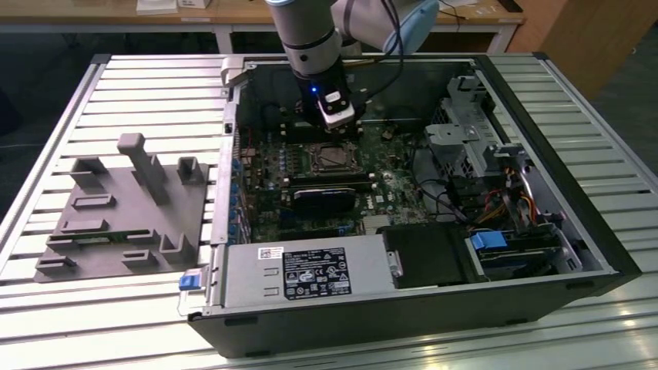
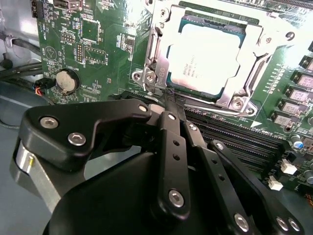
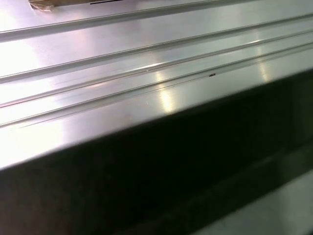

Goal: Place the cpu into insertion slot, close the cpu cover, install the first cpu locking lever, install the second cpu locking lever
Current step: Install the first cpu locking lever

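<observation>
The cpu (image 2: 208,56), a silver-grey square chip, lies in the insertion slot (image 1: 331,157) on the green motherboard. The cpu cover (image 2: 164,29), a silver frame plate, lies flat over the chip's edges. Thin metal locking levers run along two sides of the frame; one lever (image 2: 151,51) passes by a screw post close to my fingertips. My gripper (image 2: 172,100) is black, with its fingers shut together and nothing between them, and its tips are down at the corner of the cover. In the exterior view the gripper (image 1: 340,129) hangs just above the slot inside the open computer case.
Long black memory slots (image 2: 234,132) run beside the socket, with a coin battery (image 2: 66,80) nearby. A black heatsink-like block (image 1: 320,199), the power supply (image 1: 308,274) and a drive cage (image 1: 473,131) crowd the case. A grey fixture (image 1: 123,208) stands on the slatted table (image 3: 146,49).
</observation>
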You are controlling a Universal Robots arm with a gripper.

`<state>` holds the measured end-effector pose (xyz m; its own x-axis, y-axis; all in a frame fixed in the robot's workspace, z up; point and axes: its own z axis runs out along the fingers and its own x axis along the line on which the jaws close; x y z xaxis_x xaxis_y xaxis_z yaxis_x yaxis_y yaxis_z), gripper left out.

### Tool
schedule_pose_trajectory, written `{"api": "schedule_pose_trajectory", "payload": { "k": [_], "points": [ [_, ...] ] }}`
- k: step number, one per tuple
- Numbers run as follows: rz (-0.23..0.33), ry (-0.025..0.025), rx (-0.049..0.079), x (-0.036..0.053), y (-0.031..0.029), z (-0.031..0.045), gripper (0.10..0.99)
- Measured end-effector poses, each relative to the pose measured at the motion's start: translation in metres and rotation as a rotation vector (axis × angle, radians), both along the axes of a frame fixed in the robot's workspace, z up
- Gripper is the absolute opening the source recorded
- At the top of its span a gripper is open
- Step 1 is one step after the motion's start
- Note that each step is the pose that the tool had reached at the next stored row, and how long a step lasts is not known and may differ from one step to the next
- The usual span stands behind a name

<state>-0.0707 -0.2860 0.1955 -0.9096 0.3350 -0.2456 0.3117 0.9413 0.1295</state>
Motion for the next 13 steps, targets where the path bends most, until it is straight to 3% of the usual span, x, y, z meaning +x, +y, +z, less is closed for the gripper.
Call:
{"api": "schedule_pose_trajectory", "payload": {
  "k": [5, 11, 13],
  "points": [
    [0.0, -0.0034, 0.004, 0.0, 0.0003, 0.0, 0.102],
    [0.0, -0.0125, 0.023, 0.0, 0.0003, 0.0, 0.102],
    [0.0, -0.0153, 0.023, 0.0, 0.0003, 0.0, 0.102]
  ]
}}
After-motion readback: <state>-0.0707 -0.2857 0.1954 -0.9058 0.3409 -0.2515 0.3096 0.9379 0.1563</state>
